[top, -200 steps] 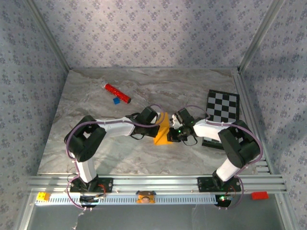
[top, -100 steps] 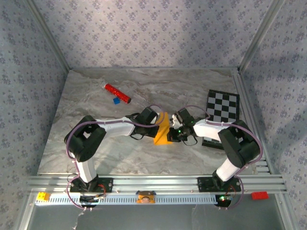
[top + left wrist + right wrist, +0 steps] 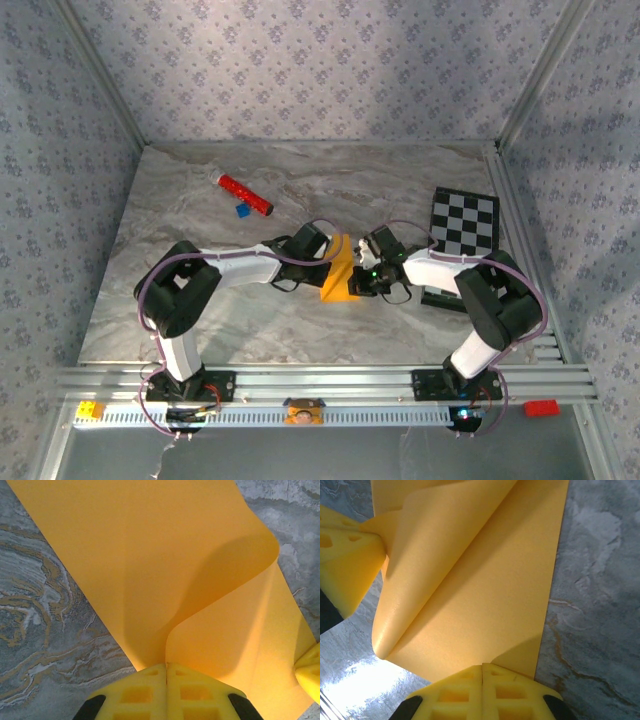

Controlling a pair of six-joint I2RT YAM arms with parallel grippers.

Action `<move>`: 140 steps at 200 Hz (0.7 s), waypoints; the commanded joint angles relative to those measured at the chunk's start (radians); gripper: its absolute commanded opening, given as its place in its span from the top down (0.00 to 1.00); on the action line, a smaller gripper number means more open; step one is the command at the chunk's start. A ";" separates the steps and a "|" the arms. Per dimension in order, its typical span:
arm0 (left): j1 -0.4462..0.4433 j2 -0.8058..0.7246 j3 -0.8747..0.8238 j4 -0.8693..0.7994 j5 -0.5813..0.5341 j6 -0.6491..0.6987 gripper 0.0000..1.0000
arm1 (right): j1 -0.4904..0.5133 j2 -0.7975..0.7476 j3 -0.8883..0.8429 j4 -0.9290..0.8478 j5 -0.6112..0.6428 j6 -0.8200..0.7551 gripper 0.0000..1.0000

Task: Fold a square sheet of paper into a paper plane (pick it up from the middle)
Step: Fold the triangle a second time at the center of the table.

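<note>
The square sheet of paper [image 3: 338,278] is orange-yellow, bent over on itself and held between the two arms at mid-table. My left gripper [image 3: 334,252] is shut on one edge of it. In the left wrist view the yellow fingertips [image 3: 166,666] meet on the paper [image 3: 150,555], which curls up and to the right. My right gripper [image 3: 358,281] is shut on the opposite edge. In the right wrist view its jaws [image 3: 482,667] pinch the sheet [image 3: 485,595], with the left gripper's yellow fingers [image 3: 347,560] at the upper left. No finished paper plane is in view.
A red cylinder [image 3: 245,195] and a small blue block [image 3: 242,211] lie at the back left. A black-and-white checkered board [image 3: 464,222] sits at the right, beside the right arm. Walls enclose the marble table [image 3: 250,320]; a metal rail runs along the front.
</note>
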State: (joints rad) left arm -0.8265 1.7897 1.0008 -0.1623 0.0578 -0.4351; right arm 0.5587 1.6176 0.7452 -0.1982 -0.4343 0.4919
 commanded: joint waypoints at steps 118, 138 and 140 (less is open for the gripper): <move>0.004 0.026 0.037 -0.029 -0.025 0.017 0.97 | -0.005 0.037 -0.007 -0.074 0.039 -0.012 0.94; 0.003 0.029 0.038 -0.029 -0.027 0.018 0.97 | -0.005 0.037 -0.007 -0.075 0.039 -0.012 0.94; 0.003 0.030 0.039 -0.029 -0.027 0.018 0.97 | -0.005 0.037 -0.006 -0.075 0.039 -0.012 0.94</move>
State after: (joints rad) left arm -0.8265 1.8038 1.0157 -0.1696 0.0505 -0.4339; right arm 0.5587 1.6176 0.7452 -0.1978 -0.4343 0.4919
